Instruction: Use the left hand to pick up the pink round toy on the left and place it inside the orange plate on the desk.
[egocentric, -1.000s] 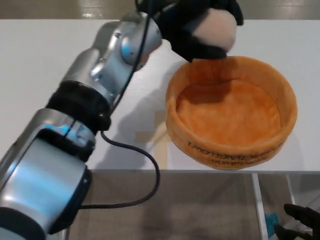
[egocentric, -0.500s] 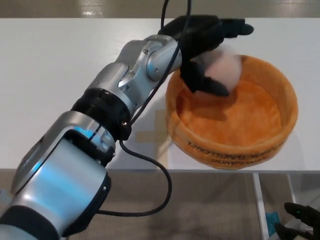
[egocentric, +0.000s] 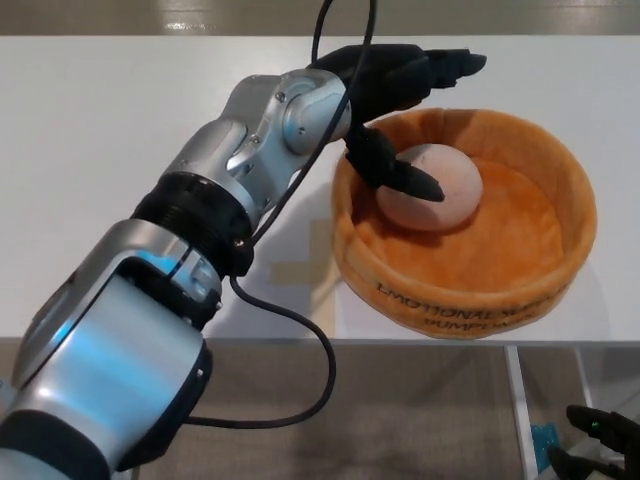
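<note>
I see the pink ball (egocentric: 432, 186) lying inside the orange plate (egocentric: 560, 250) on the white table (egocentric: 100, 130) — left hand (egocentric: 400, 95) released, fingers spread above the plate's far-left rim, thumb across the ball; right hand (egocentric: 598, 440) low right — state unclear

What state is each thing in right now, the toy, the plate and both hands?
Toy: lying inside the plate, released.
Plate: upright on the desk, holding the toy.
Left hand: open, fingers spread above the toy, thumb by its left side.
Right hand: low at the picture's corner, below the desk edge; state unclear.
</note>
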